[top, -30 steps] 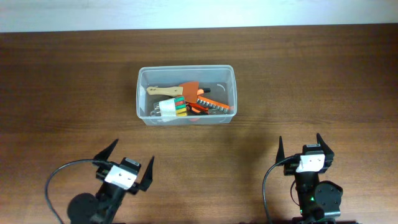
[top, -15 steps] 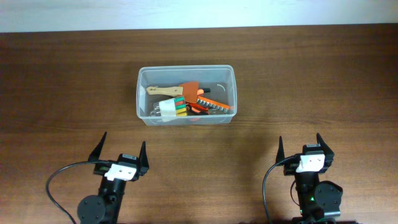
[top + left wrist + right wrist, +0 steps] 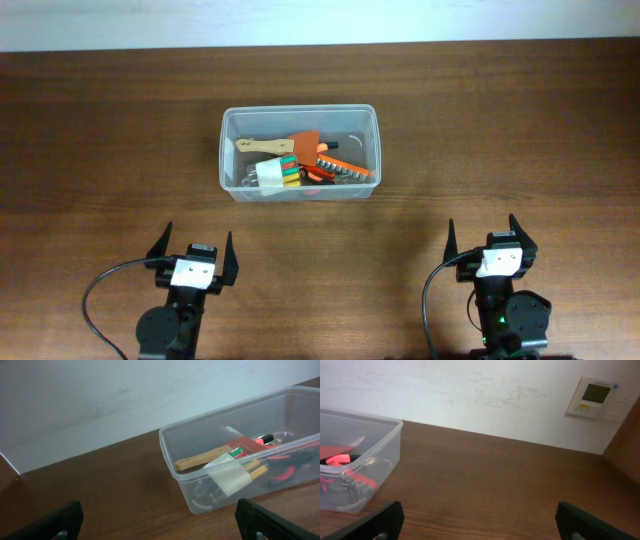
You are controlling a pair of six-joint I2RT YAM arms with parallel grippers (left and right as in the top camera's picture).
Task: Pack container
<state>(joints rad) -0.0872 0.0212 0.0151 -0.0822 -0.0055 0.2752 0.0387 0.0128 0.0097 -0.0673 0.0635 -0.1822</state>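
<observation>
The clear plastic container (image 3: 298, 109) stands at the middle of the brown table, far ahead of both arms. Inside lie a wooden-handled tool (image 3: 262, 146), an orange piece (image 3: 308, 144), a small white case with coloured bits (image 3: 278, 173) and an orange-handled tool (image 3: 342, 170). My left gripper (image 3: 199, 232) is open and empty at the near edge, below the tub's left end. My right gripper (image 3: 481, 222) is open and empty at the near right. In the left wrist view the container (image 3: 225, 414) sits ahead to the right of the gripper (image 3: 159, 510). In the right wrist view the container (image 3: 370, 417) shows at far left of the gripper (image 3: 480, 510).
A white wall runs behind the table's far edge, with a wall control panel (image 3: 594, 396) on it. Black cables (image 3: 96, 295) loop beside each arm base at the near edge. Bare brown wood lies between the grippers and the tub.
The left gripper has swung from a tilted heading to point straight at the container and shifted slightly left. The right arm and the tub's contents have not moved.
</observation>
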